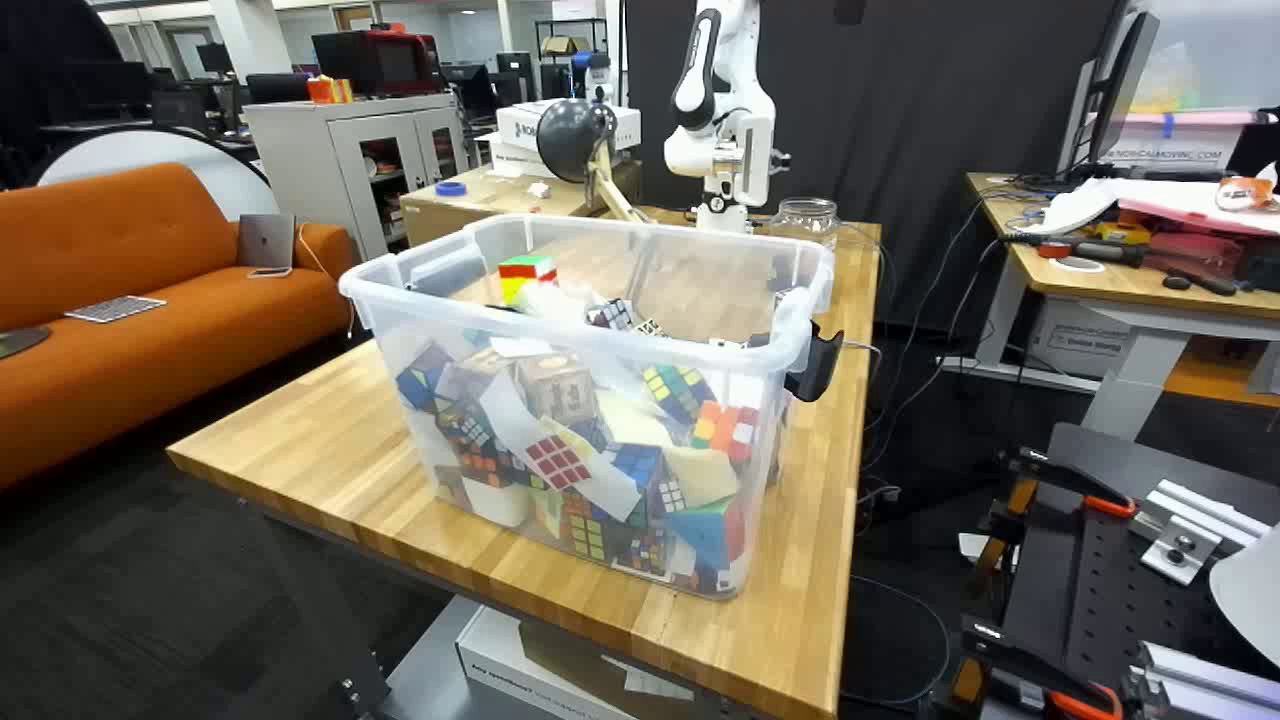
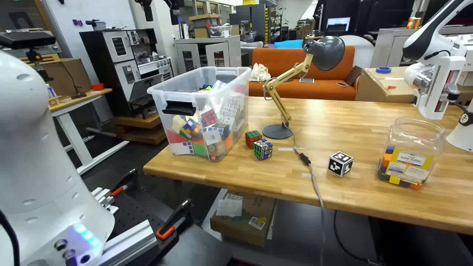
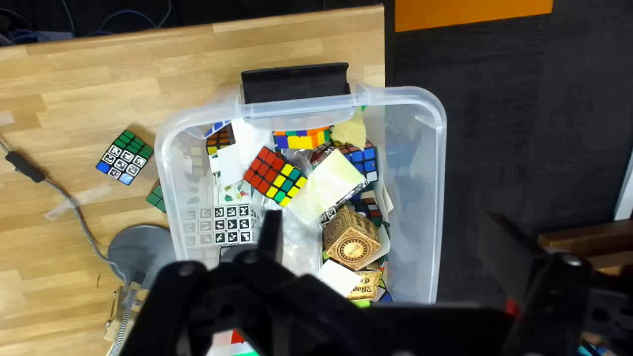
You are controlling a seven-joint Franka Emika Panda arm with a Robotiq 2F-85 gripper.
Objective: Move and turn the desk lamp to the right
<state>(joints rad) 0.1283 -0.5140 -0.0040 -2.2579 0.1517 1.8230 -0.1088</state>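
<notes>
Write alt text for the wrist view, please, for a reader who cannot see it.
View looking down past an open gripper into a clear plastic bin holding many puzzle cubes. To the left, on the wooden table, the desk lamp shows only part of its base and arm, near two loose cubes.

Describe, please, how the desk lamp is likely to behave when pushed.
The desk lamp may tip if pushed high, as its shade overhangs beyond the round base. Its jointed tan arm might fold rather than move stiffly. The cord, apparently taped down, could tug back if the base slides.
</notes>
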